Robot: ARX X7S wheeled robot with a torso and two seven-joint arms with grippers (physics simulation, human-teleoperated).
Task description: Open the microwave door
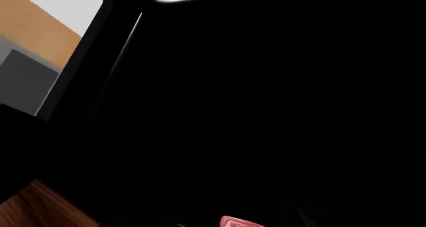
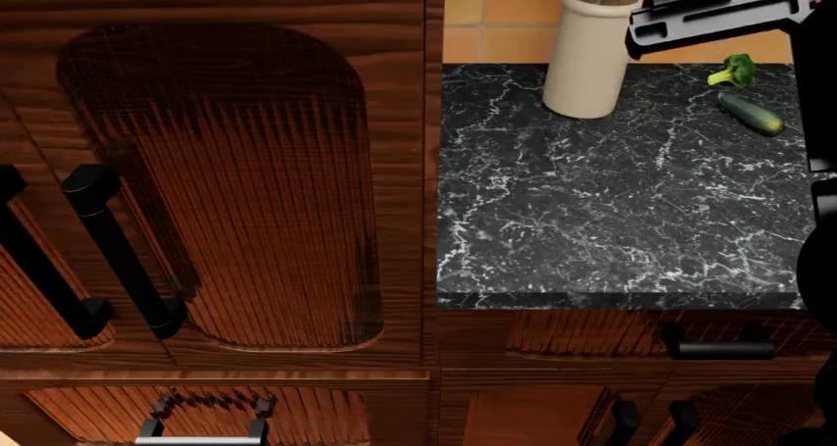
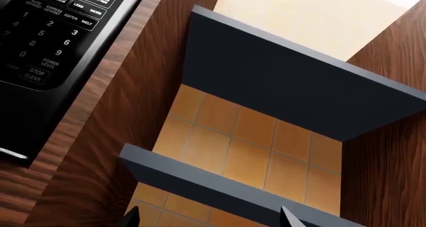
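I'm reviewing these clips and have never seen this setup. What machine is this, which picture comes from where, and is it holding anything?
These are simulator renders of a wheeled two-armed robot. The head view looks down on wooden cabinet doors and a black marble counter carrying a cream crock, broccoli and a zucchini. The right wrist camera looks past the right gripper, which appears open and empty, toward the microwave keypad and tiled shelves. The left wrist view is almost all black, so the left gripper's state cannot be told.
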